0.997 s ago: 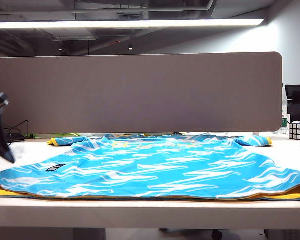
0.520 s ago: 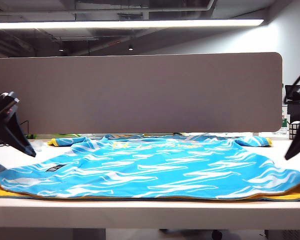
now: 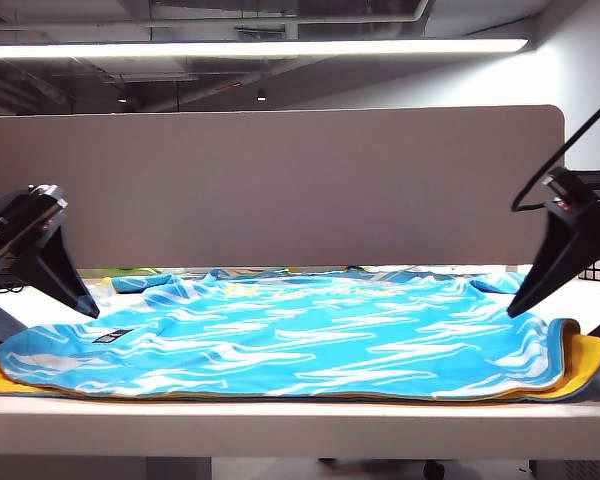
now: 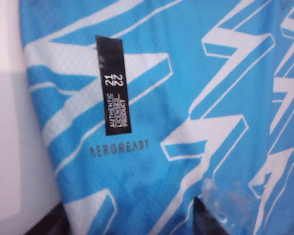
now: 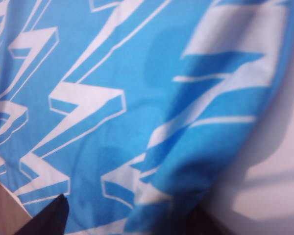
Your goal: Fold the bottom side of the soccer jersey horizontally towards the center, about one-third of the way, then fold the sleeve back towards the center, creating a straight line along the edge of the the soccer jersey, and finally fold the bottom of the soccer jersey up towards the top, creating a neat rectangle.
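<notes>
Exterior view: you see the soccer jersey (image 3: pixel 300 335) lying flat across the counter (image 3: pixel 280 425), ready for its first fold.
Jersey look: sky blue, white zigzag streaks, yellow edge, black tag.
Left gripper (image 3: pixel 55 290): just above the left corner, fingers spread wide, holding nothing.
Right gripper (image 3: pixel 560 290): just above the right corner, fingers spread, so you can grab both ends together.

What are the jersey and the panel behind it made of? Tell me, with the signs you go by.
The soccer jersey: apparently thin synthetic knit, matte; the left wrist view shows a fine mesh texture and printed white streaks. The divider panel behind the table: likely fabric- or felt-covered board, with a flat grey, glare-free face and rounded corners. The left gripper and right gripper hang open over the shirt's two ends.
</notes>
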Robot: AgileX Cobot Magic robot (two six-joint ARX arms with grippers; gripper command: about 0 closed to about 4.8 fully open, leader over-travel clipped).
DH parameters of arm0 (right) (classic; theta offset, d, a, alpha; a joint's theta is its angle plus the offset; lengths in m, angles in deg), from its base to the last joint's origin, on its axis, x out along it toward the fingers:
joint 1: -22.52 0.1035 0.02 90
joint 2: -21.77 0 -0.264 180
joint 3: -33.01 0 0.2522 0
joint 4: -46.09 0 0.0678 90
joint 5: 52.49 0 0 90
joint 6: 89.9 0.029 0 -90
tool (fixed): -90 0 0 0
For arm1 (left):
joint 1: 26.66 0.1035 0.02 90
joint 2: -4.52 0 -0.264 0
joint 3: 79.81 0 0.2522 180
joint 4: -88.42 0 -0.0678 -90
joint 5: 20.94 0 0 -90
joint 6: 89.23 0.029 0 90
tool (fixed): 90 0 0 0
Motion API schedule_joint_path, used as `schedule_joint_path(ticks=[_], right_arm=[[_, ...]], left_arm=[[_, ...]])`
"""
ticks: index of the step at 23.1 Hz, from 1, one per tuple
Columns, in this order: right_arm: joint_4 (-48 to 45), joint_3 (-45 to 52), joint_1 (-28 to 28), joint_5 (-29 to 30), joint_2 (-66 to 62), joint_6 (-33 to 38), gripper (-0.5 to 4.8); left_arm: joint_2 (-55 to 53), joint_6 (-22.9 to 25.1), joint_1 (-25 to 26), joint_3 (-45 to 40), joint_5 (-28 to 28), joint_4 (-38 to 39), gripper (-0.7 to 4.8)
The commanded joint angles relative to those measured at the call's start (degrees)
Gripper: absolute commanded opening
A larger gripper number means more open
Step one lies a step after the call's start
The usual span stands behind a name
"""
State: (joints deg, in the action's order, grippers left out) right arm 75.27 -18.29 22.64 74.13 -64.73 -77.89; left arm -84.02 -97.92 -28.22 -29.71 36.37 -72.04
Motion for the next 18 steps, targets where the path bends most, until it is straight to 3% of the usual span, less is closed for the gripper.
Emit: schedule_joint_path(ticks=[1,4,5,6,8,9,14,18], right_arm=[[4.0,1.2,0.4,-3.7,-1.5,0.5,3.27],[4.0,1.2,0.4,-3.7,-1.5,1.5,3.10],[4.0,1.2,0.5,-3.7,-1.5,1.5,2.68],[4.0,1.2,0.6,-3.6,-1.5,1.5,1.47],[3.7,1.2,0.9,-3.3,-1.5,1.5,0.25],[3.4,1.2,0.9,-3.2,-1.5,1.5,0.02],[10.1,1.2,0.9,1.0,7.6,1.4,-0.05],[17.9,1.2,1.0,5.9,18.9,1.5,-0.05]], left_arm=[[-2.1,-0.3,-1.5,-2.1,6.0,12.8,2.71],[-2.1,-0.3,-2.3,-2.1,5.5,12.8,1.40],[-2.1,-0.3,-2.5,-2.1,5.4,12.6,1.12],[-2.1,-0.3,-2.6,-2.1,5.0,11.6,0.48],[-2.1,-0.3,-2.6,-2.1,2.6,9.6,-0.06],[-2.0,-0.3,-2.6,-2.0,1.2,8.8,-0.06],[5.5,0.2,-2.6,0.2,-0.5,19.3,-0.06],[16.7,-6.2,-2.6,0.3,-9.9,20.8,-0.06]])
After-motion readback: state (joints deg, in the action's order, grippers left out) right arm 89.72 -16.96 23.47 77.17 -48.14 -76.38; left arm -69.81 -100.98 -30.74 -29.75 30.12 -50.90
